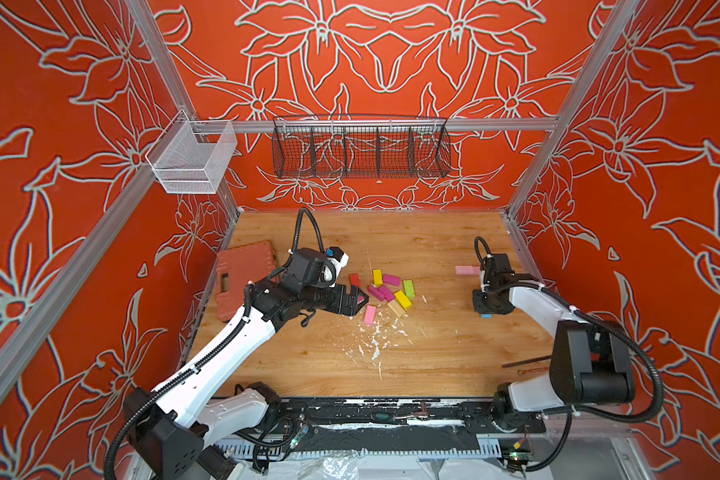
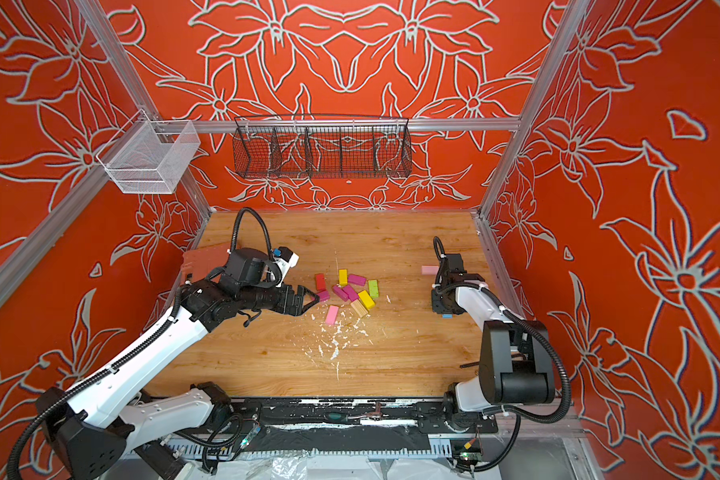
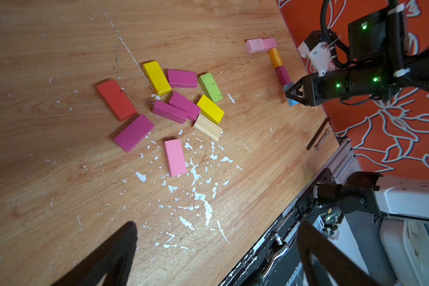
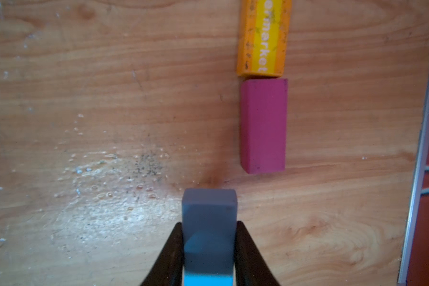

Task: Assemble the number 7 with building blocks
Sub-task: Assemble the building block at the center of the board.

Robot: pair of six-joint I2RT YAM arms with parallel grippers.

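The right gripper is seen closed narrowly on a blue block, which is gripped across its width with its free end reaching past the fingertips; whether it touches the wood cannot be told. The block is held near the lower end of the unfinished number 7, which is laid out by the right edge of the table. A light pink block and a pink block make up the bar, and an orange block and a magenta block are set end to end as the stem. In the right wrist view the blue block is offset to one side of the stem's line, with bare wood between it and the magenta block's end. In both top views most of the figure is hidden by the right arm. The left gripper is spread wide, with only table between its fingers. It is placed at the edge of the loose building blocks in mid-table, just beside a red block and a loose magenta block. White flecks are scattered nearby. A red-brown tool case is partly covered by the left arm, and a dark rod lies by the right edge. A black wire basket and a white mesh basket are hung on the rails above.
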